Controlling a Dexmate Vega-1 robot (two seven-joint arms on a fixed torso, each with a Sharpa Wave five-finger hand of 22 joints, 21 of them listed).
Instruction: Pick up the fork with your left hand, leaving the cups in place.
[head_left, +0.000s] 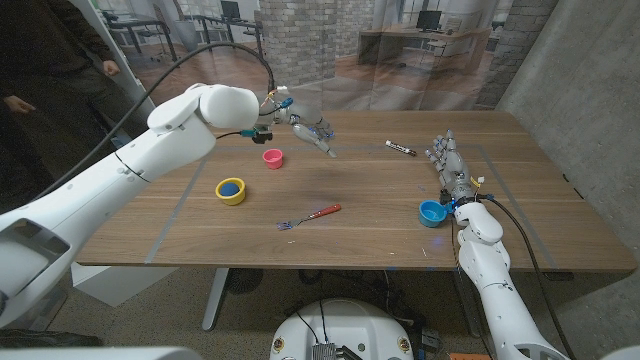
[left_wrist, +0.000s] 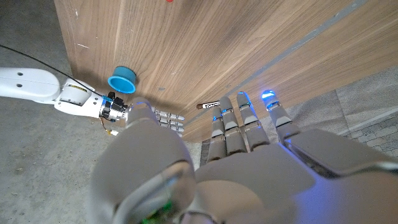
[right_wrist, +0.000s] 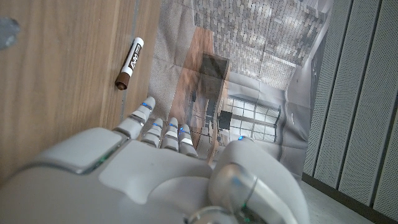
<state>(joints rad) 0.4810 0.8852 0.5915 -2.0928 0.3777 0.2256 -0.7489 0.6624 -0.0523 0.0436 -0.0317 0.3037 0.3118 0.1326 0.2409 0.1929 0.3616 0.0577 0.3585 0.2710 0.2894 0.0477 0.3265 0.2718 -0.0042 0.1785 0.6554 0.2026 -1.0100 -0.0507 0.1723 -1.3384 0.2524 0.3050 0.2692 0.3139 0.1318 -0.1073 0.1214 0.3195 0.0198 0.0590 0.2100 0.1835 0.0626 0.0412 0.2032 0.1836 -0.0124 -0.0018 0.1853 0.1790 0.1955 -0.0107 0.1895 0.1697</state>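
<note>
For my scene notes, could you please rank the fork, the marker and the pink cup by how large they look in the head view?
1. fork, clearly the longest.
2. marker and pink cup: the marker looks longer but thinner, and both lie farther from the camera than the fork, so I would not rank them.

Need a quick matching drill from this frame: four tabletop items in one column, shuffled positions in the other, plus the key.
Column 1
1. fork
2. pink cup
3. blue cup
4. marker

Column 2
A. next to the right hand's wrist, near the table's front edge
B. far side of the table, between the two hands
C. middle of the table, red handle, lying flat, untouched
D. just below the raised left hand, beyond the yellow cup

Pairs: 1-C, 2-D, 3-A, 4-B
</note>
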